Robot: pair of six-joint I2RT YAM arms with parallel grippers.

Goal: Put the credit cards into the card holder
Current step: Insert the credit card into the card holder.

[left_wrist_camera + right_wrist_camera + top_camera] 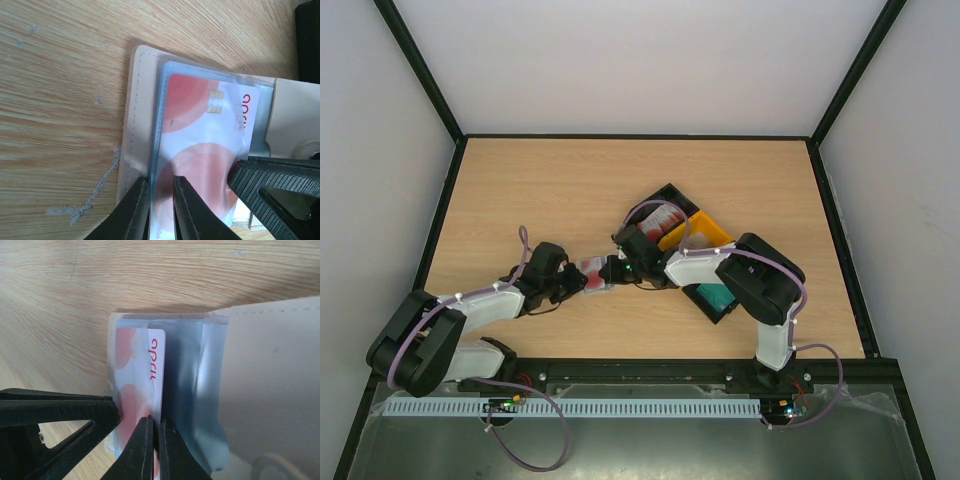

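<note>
Card holder (pixel 134 125) lies open on table (pixel 60 75) between arms. Left gripper (pixel 160 184) part open at edge of holder's clear sleeve (pixel 192 390). Right gripper (pixel 155 424) pinched tight on red-and-white credit card (pixel 154 365), which sits partway inside sleeve. Card looks thin, stiff, slick: best held by exposed edge. Sleeve soft, may buckle.

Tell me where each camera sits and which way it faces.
Top external: above and behind the bases, looking down at the table, left arm, right arm, tray.
Left wrist: looking down past the left gripper at the card holder.
Right wrist: opposite side, looking past the right gripper pinching the red-and-white card.
Shared: both wrist views show that card partly in the card holder.
</note>
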